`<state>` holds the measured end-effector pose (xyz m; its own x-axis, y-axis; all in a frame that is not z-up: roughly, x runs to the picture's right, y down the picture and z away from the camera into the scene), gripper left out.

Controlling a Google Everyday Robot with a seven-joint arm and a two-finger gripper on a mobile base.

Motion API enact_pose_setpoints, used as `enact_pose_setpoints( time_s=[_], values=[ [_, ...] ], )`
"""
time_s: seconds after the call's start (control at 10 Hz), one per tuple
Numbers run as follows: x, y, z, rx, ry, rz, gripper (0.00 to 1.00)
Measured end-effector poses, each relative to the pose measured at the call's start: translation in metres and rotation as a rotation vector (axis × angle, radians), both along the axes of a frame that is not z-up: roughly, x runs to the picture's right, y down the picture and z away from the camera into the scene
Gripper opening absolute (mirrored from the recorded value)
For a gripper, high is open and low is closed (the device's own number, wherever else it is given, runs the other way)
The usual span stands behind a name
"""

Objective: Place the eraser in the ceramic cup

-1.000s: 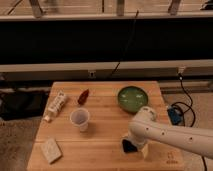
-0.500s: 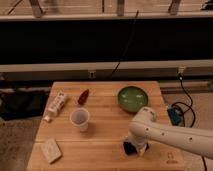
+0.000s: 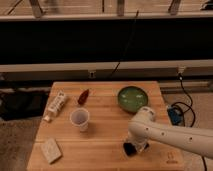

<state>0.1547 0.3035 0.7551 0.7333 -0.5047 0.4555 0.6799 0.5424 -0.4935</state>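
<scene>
Jaw state cannot be told: gripper (image 3: 132,148) sits low over the table's (image 3: 102,146) front edge, a dark mass under the white arm (image 3: 152,131); eraser indistinguishable there. Ceramic cup (image 3: 80,119) stands upright, well apart.

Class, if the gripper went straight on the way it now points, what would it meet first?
The gripper, low over the near right part of the wooden table, points downward, so it would most likely meet the table top first. Whether something dark lies under it cannot be told.

a wooden table (image 3: 107,142) stands on speckled grey floor (image 3: 17,146) before a dark panel (image 3: 60,42) and pale rail (image 3: 50,66).
</scene>
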Motion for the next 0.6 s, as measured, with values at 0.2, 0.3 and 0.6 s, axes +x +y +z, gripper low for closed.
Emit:
enact_pose_setpoints(
  time_s=[0.2,0.3,0.6],
  values=[
    [0.000,-0.010,-0.007,0.002,0.001,-0.012,0.00],
    [-0.001,-0.011,-0.007,0.002,-0.001,-0.019,0.00],
    [-0.004,-0.026,-0.013,0.007,0.005,-0.038,0.00]
  ],
)
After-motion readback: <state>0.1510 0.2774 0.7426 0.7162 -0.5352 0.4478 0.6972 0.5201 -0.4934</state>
